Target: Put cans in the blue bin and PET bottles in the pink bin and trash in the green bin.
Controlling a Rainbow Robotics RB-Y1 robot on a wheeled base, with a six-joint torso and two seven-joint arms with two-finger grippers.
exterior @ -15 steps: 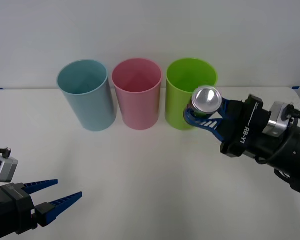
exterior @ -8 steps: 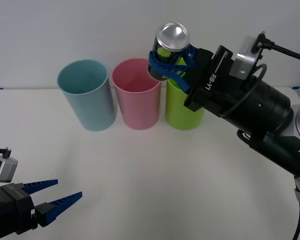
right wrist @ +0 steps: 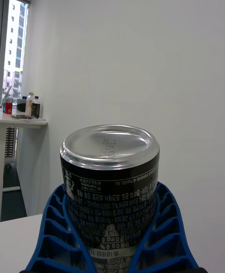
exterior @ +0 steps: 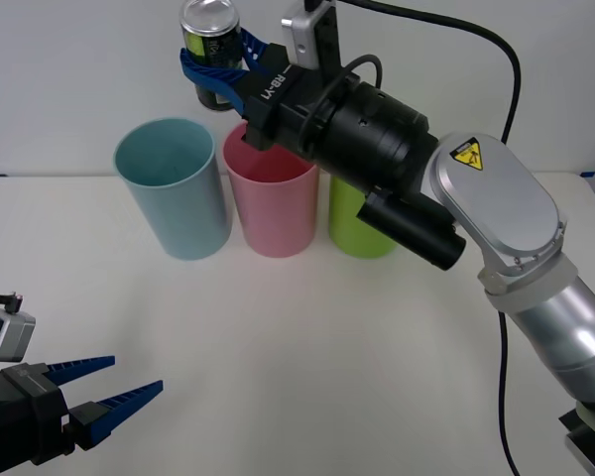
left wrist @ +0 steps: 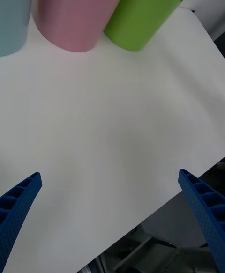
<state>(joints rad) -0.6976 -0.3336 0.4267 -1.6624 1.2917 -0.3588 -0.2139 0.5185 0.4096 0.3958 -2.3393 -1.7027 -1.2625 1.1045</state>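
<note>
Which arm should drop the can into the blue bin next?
The right. Its tool already grips the can high up, near the blue bin. The left tool sits open and empty at the table's near edge.

Plain white wall [exterior: 397, 59], white table [exterior: 307, 347], bright window [right wrist: 13, 53], side desk [right wrist: 21, 121]

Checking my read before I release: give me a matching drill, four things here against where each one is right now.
Things:
1. can
2. blue bin
3. green bin
4. left gripper

Places:
A. partly hidden behind the right arm
B. leftmost of the three bins
C. open, low at the near left
D. clamped in the right gripper, up above the bins

Pairs: 1-D, 2-B, 3-A, 4-C
</note>
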